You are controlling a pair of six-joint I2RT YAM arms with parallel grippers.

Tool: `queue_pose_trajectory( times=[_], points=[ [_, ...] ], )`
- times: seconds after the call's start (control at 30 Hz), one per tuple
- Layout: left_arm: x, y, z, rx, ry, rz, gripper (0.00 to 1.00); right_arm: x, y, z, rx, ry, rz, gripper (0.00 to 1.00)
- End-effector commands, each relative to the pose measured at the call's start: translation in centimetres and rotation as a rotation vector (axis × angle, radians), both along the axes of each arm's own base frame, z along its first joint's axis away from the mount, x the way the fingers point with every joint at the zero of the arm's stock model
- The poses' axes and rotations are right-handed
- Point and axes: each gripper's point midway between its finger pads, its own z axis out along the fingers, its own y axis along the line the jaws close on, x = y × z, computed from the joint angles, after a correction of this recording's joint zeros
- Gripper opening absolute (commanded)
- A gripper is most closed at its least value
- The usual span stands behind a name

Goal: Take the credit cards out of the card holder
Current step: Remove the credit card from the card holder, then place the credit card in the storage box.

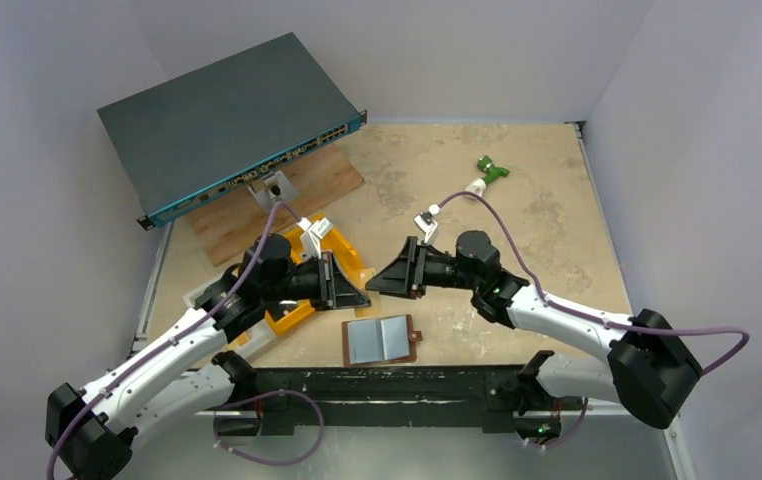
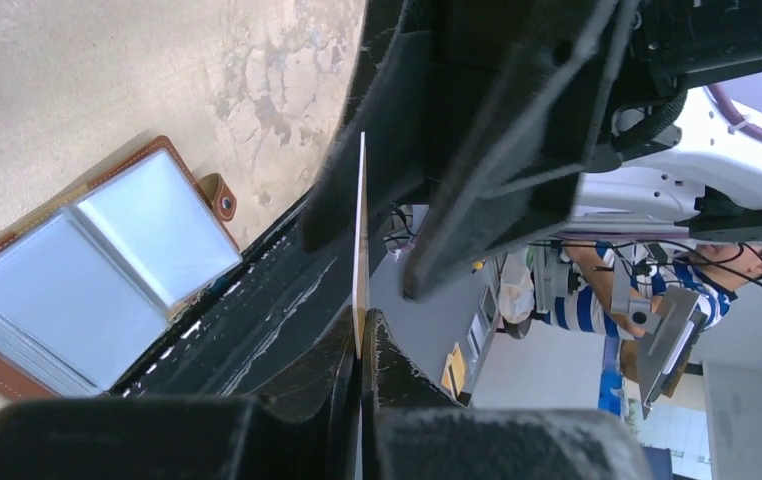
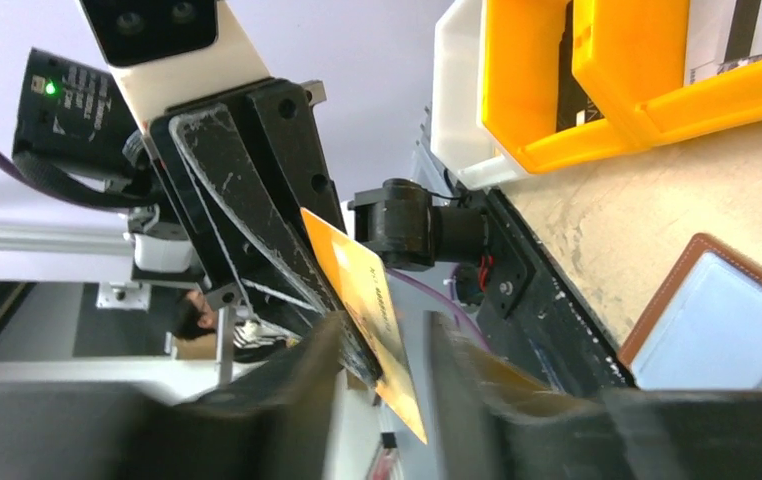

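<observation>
The brown card holder [image 1: 380,340] lies open and flat at the table's near edge, with pale grey-blue inner panels showing. It also shows in the left wrist view [image 2: 87,280] and the right wrist view [image 3: 727,320]. My left gripper [image 2: 361,330] is shut on a thin gold-orange credit card [image 3: 367,300], seen edge-on in the left wrist view [image 2: 361,240], and holds it above the table. My right gripper [image 3: 382,340] is open, with its fingers either side of the card's free end. The two grippers meet tip to tip [image 1: 369,290] just behind the holder.
A yellow plastic bin [image 1: 342,255] sits under the left arm and also shows in the right wrist view [image 3: 557,80]. A dark network switch [image 1: 227,120] rests on a wooden board [image 1: 287,200] at the back left. A green and white plug [image 1: 492,170] lies at the back right. A black rail [image 1: 387,385] runs along the near edge.
</observation>
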Motion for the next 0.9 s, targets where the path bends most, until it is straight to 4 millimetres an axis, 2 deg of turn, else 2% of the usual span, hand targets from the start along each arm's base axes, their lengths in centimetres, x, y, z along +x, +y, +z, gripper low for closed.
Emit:
queue_pose_trajectory(
  times=[0.0, 0.1, 0.17, 0.23, 0.33, 0.5, 0.63, 0.73, 0.87],
  points=[
    [0.3, 0.3, -0.2, 0.015, -0.024, 0.019, 0.0, 0.6, 0.3, 2.1, -0.033, -0.098, -0.029, 0.59],
    [0.4, 0.9, -0.9, 0.068, -0.017, 0.043, 0.0, 1.4, -0.1, 1.6, -0.093, -0.113, -0.075, 0.85],
    [0.5, 1.3, -1.2, 0.097, -0.015, 0.062, 0.0, 1.7, -0.5, 1.1, -0.128, -0.115, -0.099, 0.93],
    [0.6, 1.9, -1.5, 0.127, -0.019, 0.08, 0.0, 2.0, -0.8, 0.6, -0.159, -0.113, -0.121, 0.97],
    [0.8, 3.0, -2.0, 0.191, -0.021, 0.125, 0.0, 2.4, -1.4, -0.4, -0.213, -0.106, -0.155, 0.99],
    [0.9, 6.5, -3.1, 0.355, 0.003, 0.25, 0.0, 3.3, -2.8, -2.2, -0.335, -0.128, -0.216, 0.99],
    [0.3, 10.7, -4.1, 0.546, 0.066, 0.382, 0.0, 3.4, -3.6, -3.3, -0.407, -0.161, -0.214, 0.99],
    [0.0, 15.0, -5.0, 0.738, 0.116, 0.509, 0.0, 3.5, -3.8, -4.0, -0.437, -0.177, -0.216, 0.99],
    [-0.7, 19.6, -5.0, 0.913, 0.168, 0.644, 0.0, 3.8, -4.1, -5.1, -0.483, -0.199, -0.213, 0.99]
  ],
)
